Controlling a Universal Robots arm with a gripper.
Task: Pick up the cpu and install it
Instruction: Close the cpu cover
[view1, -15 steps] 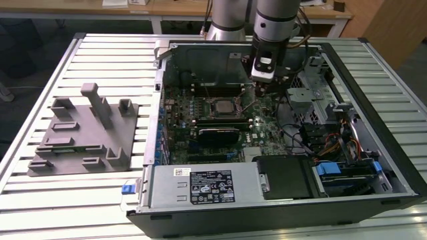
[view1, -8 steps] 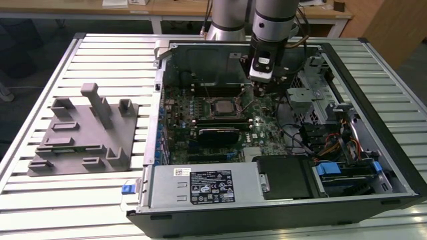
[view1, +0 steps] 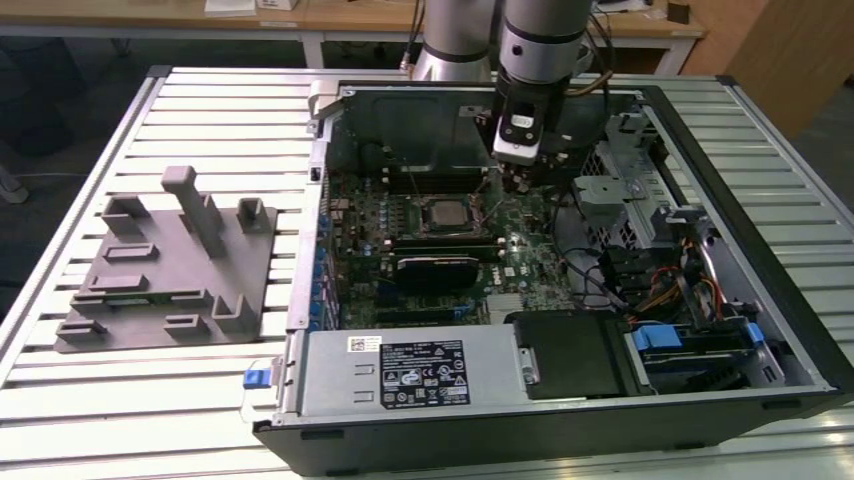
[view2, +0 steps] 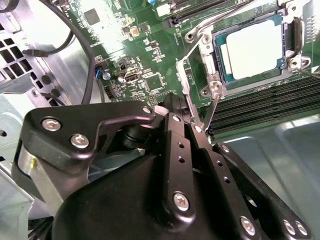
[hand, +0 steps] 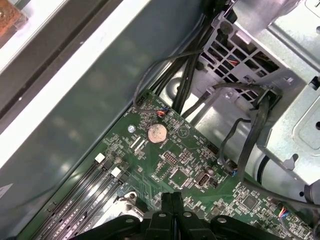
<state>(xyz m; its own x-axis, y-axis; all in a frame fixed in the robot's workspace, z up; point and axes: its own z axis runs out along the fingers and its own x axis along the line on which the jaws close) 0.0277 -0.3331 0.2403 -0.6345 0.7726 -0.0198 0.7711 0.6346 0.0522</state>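
The cpu (view2: 255, 47) already sits in the socket (view2: 220, 60) on the motherboard (view2: 150, 55), silver top up and lying flat, with the socket's metal frame around it; in the exterior view it shows as a pale square (view1: 441, 212) in the middle of the board, inside the open case (view1: 747, 330) that lies on the desk (view1: 200, 400). The tool (view2: 192, 120) hangs just beside that socket, off its corner rather than over it: in the second wrist view its black fingers (view2: 175, 135) are drawn tight together, tip against tip, and hold no chip. A thin wire lever (view2: 187, 85) of the socket runs right by the tips and appears to touch them, though whether it is pinched between them I cannot say. In the exterior view the tool (view1: 518, 178) stands upright, on the exterior view's right of the cpu and near it. The grey fixture (view1: 174, 270) stands well apart, outside the case.
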